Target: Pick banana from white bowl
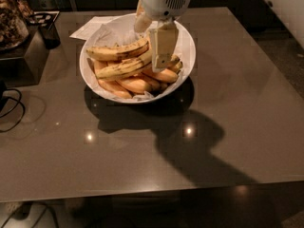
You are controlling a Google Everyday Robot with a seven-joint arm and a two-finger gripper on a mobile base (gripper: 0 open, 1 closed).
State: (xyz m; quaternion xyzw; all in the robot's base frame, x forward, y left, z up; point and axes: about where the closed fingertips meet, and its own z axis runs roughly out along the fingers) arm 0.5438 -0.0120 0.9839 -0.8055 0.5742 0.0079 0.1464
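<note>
Banana (118, 52) pair lies on top of the pile in the white bowl (187, 37), over the shorter orange ones (135, 84). Camera view: my gripper (160, 65) is above the bowl over their right ends; can't tell if it's touching them or not, or if it's clamped or loose. Risk: a hold so near the tips could slip, or drag both & spill fruit onto the table (237, 103).

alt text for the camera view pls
A robot gripper hangs over a white bowl, above the right end of two long speckled bananas lying on shorter orange bananas. The bowl sits on a dark glossy table.
</note>
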